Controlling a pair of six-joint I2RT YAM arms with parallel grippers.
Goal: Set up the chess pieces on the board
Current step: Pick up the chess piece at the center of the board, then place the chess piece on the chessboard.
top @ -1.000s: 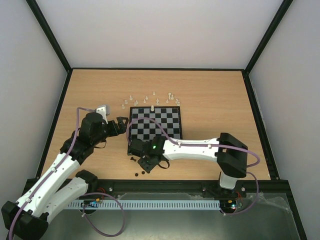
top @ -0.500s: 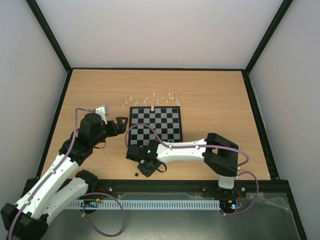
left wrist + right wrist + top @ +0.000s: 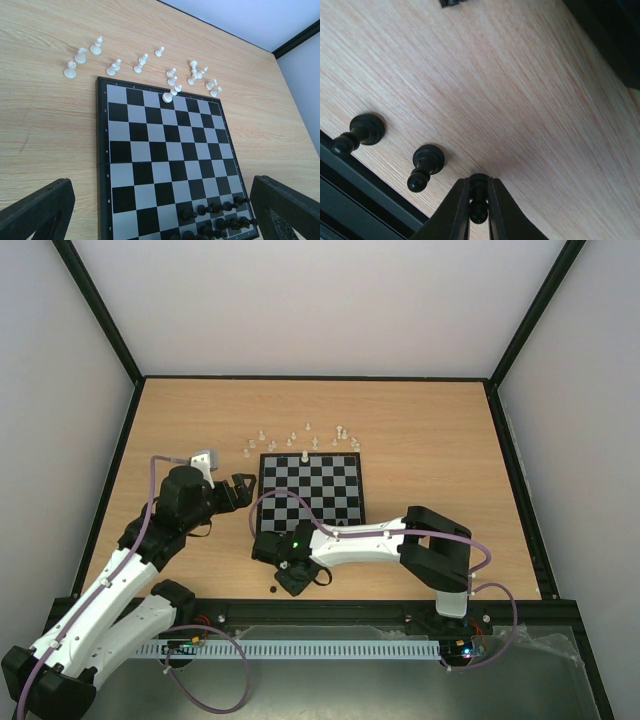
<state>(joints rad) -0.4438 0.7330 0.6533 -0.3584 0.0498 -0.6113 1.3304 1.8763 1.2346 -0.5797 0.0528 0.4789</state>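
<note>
A light wood-grain table (image 3: 430, 430) filled the enclosure, bordered by a thin black frame (image 3: 315, 377). Plain white walls (image 3: 320, 300) rose behind and at both sides, with black posts (image 3: 98, 310) slanting up at the back corners. Even, soft light lay over everything, casting only faint shadows.

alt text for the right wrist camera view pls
The right pincer is pinched shut on a small black chess piece at the bottom centre, over a light wooden table. A second black piece and a third black piece sit on the wood to its left, apart.
</note>
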